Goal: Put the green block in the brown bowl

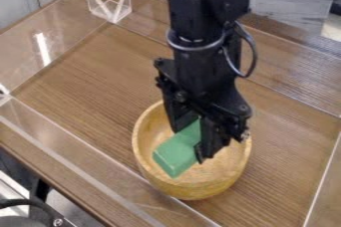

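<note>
Block: small bright green rectangular block [177, 152], matte, tilted with its upper end up among the gripper fingers and its lower end down toward the near-left inside of the bowl.
Block position: within the hollow of the bowl, inside the rim line; whether its low end touches the bowl floor cannot be told.
Gripper: black robot gripper [202, 143] pointing straight down, its fingers drawn narrow and clamped on the upper part of the green block.
Fingers: dark finger [217, 139] reaches down past the block's right edge into the bowl; the other side is partly hidden behind the block.
Bowl: large round light-brown wooden bowl [229, 174] with visible grain and a thick rim, sitting on the near part of the table, directly under the gripper.
Arm: black robot arm [204, 17] with cables on its right side, rising from the bowl to the top edge of the view.
Table: brown wood-grain tabletop [94, 72] with a glossy sheen.
Barrier: clear plastic wall [54, 136] running along the near-left edge of the table.
Far corner: small clear plastic stand [108, 3] on the far left, well apart from the bowl.
</note>
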